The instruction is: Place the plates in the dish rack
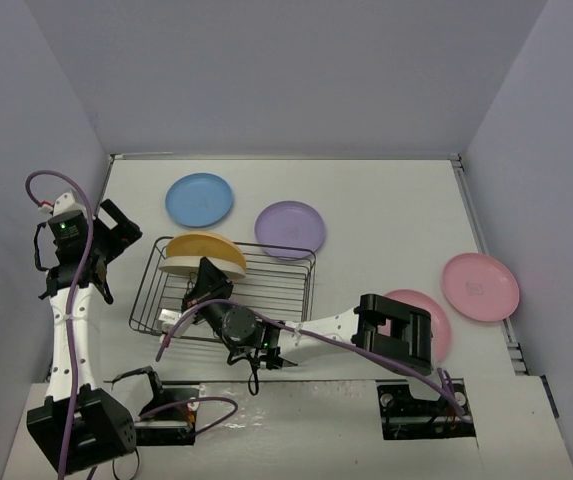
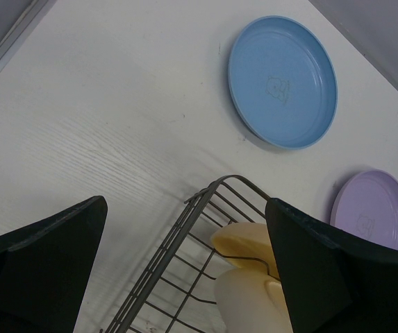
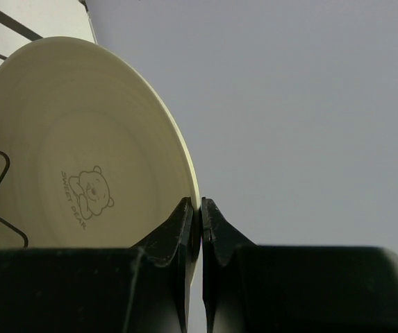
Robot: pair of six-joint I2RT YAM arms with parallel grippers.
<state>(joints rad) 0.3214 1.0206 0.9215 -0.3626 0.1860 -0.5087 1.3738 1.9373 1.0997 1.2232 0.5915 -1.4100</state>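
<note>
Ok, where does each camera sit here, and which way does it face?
Top external: above and behind the bases, looking down on the table; left arm and right arm show whole.
Left wrist: left of the dish rack, looking down and outward at the blue plate and purple plate; the open left gripper frames it.
Right wrist: above the rack, looking about level along the cream plate towards the wall; the right gripper pinches its rim.
Shared: top and left wrist both show rack, blue and purple plates.
</note>
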